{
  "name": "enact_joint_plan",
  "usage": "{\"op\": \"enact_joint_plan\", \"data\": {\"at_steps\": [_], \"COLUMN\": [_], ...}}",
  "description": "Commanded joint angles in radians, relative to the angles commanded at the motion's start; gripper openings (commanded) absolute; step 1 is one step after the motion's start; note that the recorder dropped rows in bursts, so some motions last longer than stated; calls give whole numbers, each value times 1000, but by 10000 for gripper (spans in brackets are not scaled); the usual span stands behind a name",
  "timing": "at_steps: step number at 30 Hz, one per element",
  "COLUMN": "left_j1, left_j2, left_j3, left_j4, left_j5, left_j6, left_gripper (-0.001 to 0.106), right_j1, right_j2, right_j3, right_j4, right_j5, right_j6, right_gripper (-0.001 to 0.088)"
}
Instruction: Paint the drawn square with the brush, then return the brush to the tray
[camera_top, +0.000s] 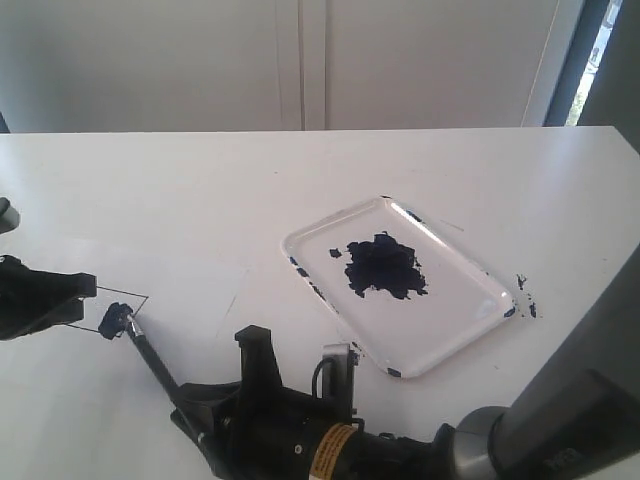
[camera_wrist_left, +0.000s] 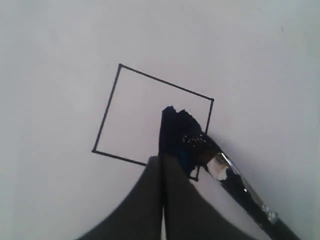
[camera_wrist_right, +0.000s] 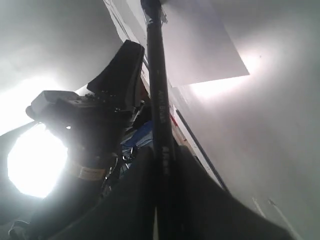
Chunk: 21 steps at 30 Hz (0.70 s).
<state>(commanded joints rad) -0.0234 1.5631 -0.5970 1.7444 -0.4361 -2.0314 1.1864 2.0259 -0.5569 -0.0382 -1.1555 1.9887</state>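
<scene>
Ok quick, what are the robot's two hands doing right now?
Left hand: closed, nothing seen in it.
Right hand: closed on the brush.

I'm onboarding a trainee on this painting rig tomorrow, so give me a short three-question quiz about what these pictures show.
1. True or false: the brush lies in the tray.
2. Which end effector grips the brush? A left, B right, C neither.
3. Fill in: only one ___ of the drawn square is painted.
Key: 1 false; 2 B, the right end effector is shut on the handle; 3 corner.
</scene>
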Motion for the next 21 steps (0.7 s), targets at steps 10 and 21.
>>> {"op": "enact_joint_plan", "data": {"at_steps": [10,21], "left_j1": [0,0], "left_j2": [8,124], "left_j3": [61,59], "left_j4": [0,-213], "left_j5": [126,40], "left_j6": [-15,181], "left_gripper": [0,0], "right_j1": [0,0], "right_j2": [-62,-96], "right_j3": [0,0], "right_j4": [75,54], "right_j5": [4,68], "right_j6": [-110,-131], "right_gripper": [0,0]}}
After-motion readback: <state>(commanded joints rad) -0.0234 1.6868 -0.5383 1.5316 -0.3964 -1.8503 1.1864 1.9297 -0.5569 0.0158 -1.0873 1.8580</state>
